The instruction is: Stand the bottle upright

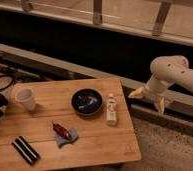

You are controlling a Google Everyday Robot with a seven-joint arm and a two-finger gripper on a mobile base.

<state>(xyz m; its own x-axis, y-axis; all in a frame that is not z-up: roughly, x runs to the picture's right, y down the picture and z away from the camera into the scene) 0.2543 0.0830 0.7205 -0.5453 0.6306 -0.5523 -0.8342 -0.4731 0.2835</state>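
the bottle (111, 111) sits on the wooden table (100, 145) just right of the dark bowl (87, 101), long axis running near edge to far edge, capped neck at the far end; whether it lies flat or stands i cannot tell, and its pale label is unreadable. inside the bowl only pale glints show. the gripper (149, 99) hangs beyond the table's right side, apart from the bottle, fingers spread, gripping nothing.
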